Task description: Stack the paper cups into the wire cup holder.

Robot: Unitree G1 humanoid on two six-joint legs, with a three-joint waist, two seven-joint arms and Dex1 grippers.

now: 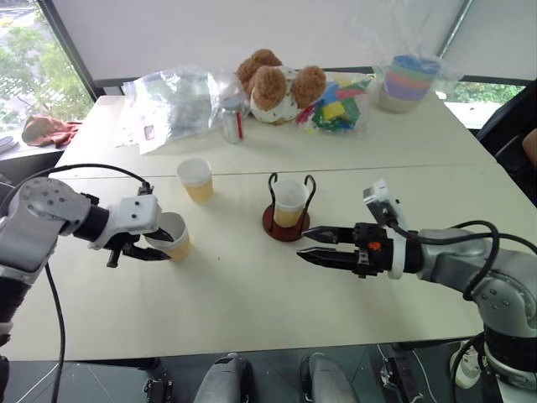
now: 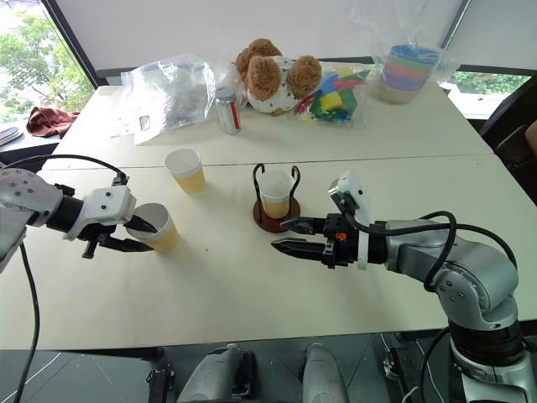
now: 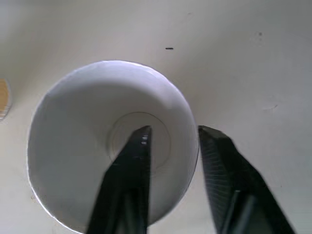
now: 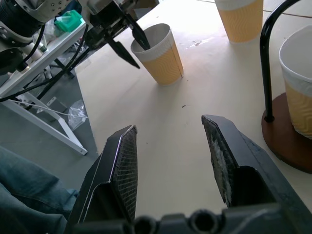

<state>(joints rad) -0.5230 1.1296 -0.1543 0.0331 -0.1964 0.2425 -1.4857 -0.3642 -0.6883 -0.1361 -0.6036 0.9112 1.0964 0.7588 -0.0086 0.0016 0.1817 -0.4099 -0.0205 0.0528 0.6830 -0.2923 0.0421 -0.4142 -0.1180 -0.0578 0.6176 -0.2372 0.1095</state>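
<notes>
Three paper cups with white tops and yellow-orange bands stand on the table. One paper cup sits inside the wire cup holder, a brown disc with black wire loops. A second cup stands free to its left. At the third cup my left gripper straddles the rim. One finger reaches inside the cup and the other stays outside. A gap remains between the inner finger and the wall, so the gripper is open. My right gripper hovers open and empty just in front of the holder, pointing left.
Along the back of the table lie a crumpled clear plastic bag, a soda can, brown plush toys, colourful toys and a wrapped pastel cup stack. A red cloth lies on the sill at far left.
</notes>
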